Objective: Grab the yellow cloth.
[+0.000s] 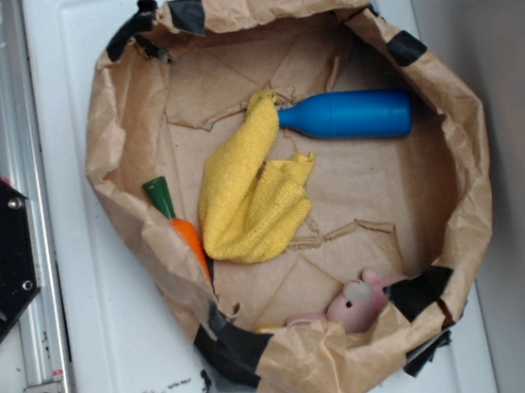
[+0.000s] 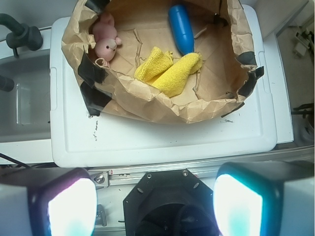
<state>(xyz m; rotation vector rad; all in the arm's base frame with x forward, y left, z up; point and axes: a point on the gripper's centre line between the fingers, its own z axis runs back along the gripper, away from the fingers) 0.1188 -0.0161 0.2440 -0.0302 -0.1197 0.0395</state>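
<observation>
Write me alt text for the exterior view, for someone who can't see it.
A crumpled yellow cloth lies in the middle of a round brown paper basin on a white surface. A blue bottle lies on its side touching the cloth's upper corner, an orange carrot toy sits at its left edge, and a pink plush animal rests by the lower rim.

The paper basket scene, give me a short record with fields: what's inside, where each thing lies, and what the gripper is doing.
container: brown paper basket, dark tape on its rim, on a white surface
yellow cloth: crumpled, near the middle of the floor
blue bottle: on its side, neck end touching the cloth
orange carrot toy: against the wall, beside the cloth
pink plush toy: by the wall, apart from the cloth
gripper: open, outside the basket, holding nothing
task state: cloth not yet grasped
</observation>
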